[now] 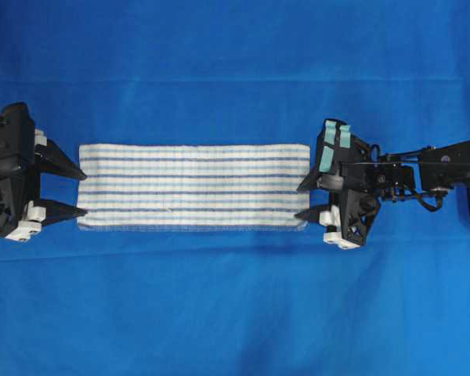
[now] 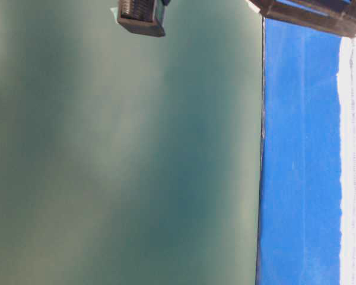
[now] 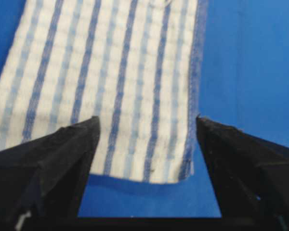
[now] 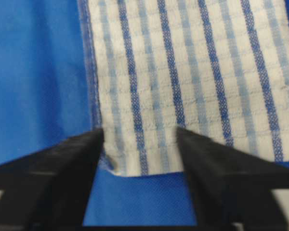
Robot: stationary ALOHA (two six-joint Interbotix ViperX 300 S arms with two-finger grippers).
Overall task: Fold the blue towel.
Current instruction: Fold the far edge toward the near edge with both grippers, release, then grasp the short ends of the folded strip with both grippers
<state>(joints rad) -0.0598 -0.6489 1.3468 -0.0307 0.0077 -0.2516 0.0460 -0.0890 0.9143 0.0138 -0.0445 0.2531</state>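
Overhead exterior view: the blue towel (image 1: pixel 193 186) lies flat between both grippers; left gripper (image 1: pixel 72 190) and right gripper (image 1: pixel 306 200) stand spread apart at its short ends, gripping nothing.

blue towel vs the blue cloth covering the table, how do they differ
The blue towel is white with thin blue stripes; the table cloth is plain bright blue. The towel is a small strip lying between the two grippers; the cloth spreads across the whole overhead view. The towel lies on top of the cloth. Both lie flat.

Plain bright-blue cloth (image 1: pixel 235 313) over the table — green backdrop (image 2: pixel 118 160) behind
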